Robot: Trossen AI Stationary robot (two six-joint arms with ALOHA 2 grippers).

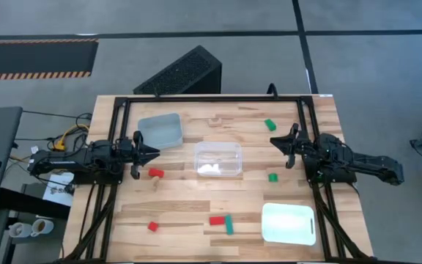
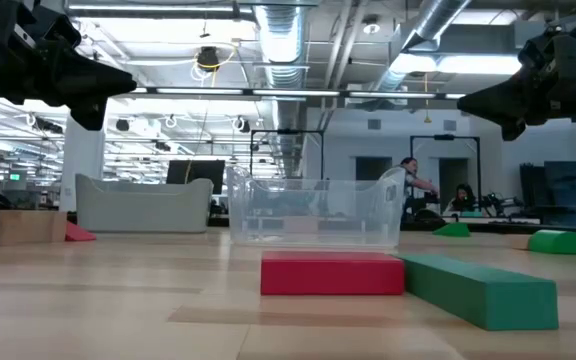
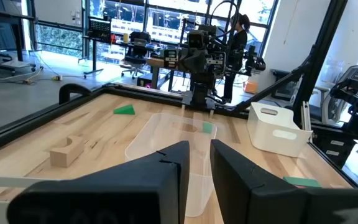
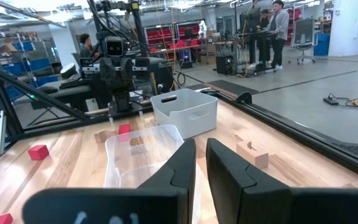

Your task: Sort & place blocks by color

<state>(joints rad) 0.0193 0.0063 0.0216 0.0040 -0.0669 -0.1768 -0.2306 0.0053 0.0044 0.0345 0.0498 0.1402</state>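
Note:
Red, green and pale wood blocks lie scattered on the table. A red block (image 1: 156,174) sits just near-side of my left gripper (image 1: 152,152). A red bar (image 1: 216,220) touches a green bar (image 1: 228,224) near the front edge; both lie in the foreground of the low view (image 2: 332,273) (image 2: 478,288). Another red block (image 1: 152,226) lies front left. Green blocks (image 1: 269,125) (image 1: 272,177) lie either side of my right gripper (image 1: 275,141). A wood piece (image 1: 215,121) lies at the back. Both grippers hover above the table, slightly open and empty, pointing at the clear tray (image 1: 218,158).
A grey tray (image 1: 160,130) stands back left, and a white tray (image 1: 289,223) front right. A black frame (image 1: 211,98) edges the table's far side and both arm bases. People stand in the room beyond. Bare wood lies between the clear tray and the front blocks.

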